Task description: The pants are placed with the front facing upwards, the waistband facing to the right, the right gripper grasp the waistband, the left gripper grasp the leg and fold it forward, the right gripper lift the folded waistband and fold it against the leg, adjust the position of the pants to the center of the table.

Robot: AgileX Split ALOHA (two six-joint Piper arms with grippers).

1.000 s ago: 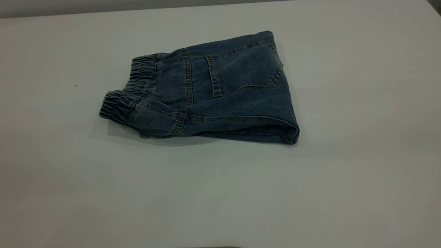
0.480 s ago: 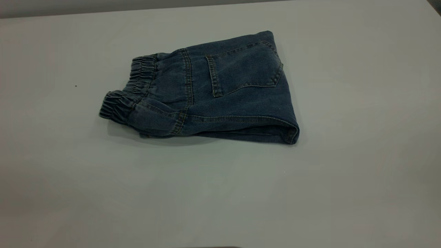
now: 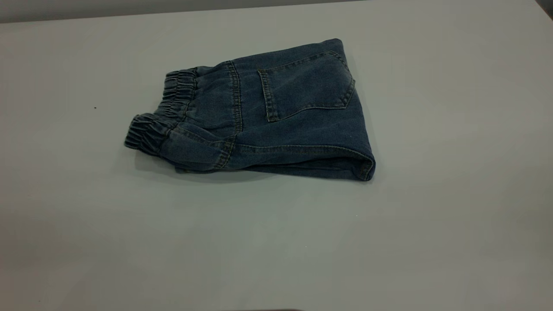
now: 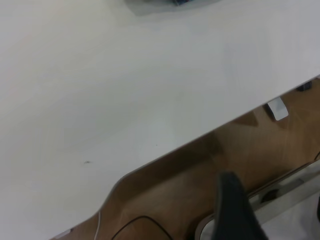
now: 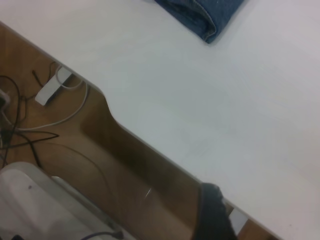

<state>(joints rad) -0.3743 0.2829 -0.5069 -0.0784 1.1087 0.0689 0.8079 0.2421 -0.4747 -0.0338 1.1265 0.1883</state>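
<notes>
The pants (image 3: 293, 134) lie folded into a compact bundle on the white table (image 3: 276, 242), a little behind its middle. A patch back pocket (image 3: 306, 86) faces up. The gathered waistband (image 3: 166, 108) points to the left, and a folded edge with a stitched hem (image 3: 365, 168) lies at the right. Neither arm shows in the exterior view. The left gripper (image 4: 235, 212) hangs off the table's near edge, with only a sliver of the pants (image 4: 170, 2) far from it. The right gripper (image 5: 212, 215) also hangs past the table edge, with a corner of the pants (image 5: 200, 12) far from it.
Both wrist views show the table's curved front edge (image 5: 107, 107) over a brown floor. Cables (image 5: 30, 130) and a white plug strip (image 5: 50, 87) lie on that floor. A small dark speck (image 3: 95, 107) marks the table at the left.
</notes>
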